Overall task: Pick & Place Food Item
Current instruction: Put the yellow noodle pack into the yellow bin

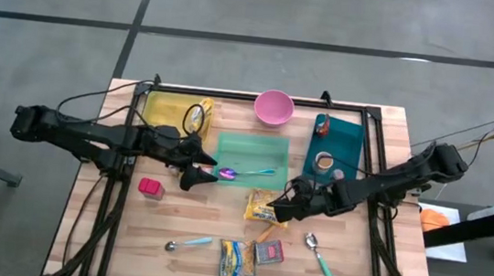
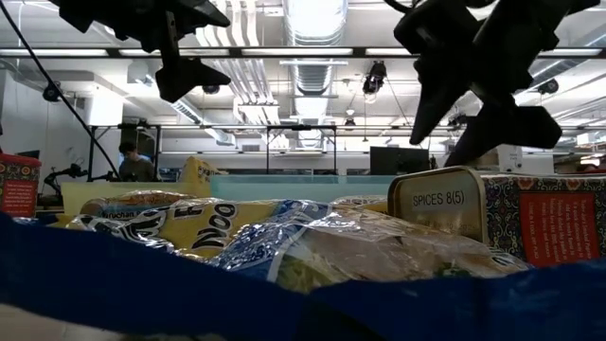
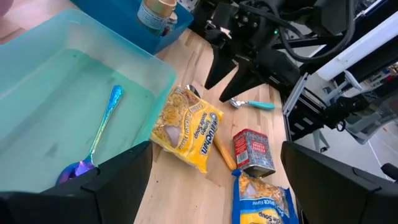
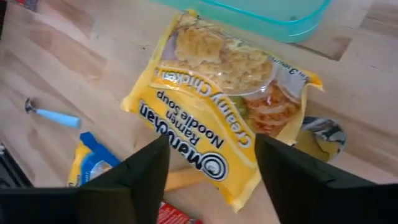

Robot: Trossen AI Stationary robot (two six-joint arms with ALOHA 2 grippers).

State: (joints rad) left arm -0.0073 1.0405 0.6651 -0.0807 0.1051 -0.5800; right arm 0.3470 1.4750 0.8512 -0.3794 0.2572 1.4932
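The yellow ramen noodle packet (image 4: pixel 214 112) lies flat on the desk (image 1: pixel 201 221) just beside the green bin (image 1: pixel 253 148), its long axis slanting away from the bin. The right hand (image 4: pixel 211 168) hovers over it, fingers spread to either side, not touching. The left wrist view shows the left hand (image 3: pixel 214 177) spread wide above the bin's iridescent spoon (image 3: pixel 99 134).

Two matte-black jointed arms, left arm (image 1: pixel 91 138) and right arm (image 1: pixel 389 182), each trailing thin black cables and ending in broad, flat, tapered black fingers (image 4: pixel 130 180).
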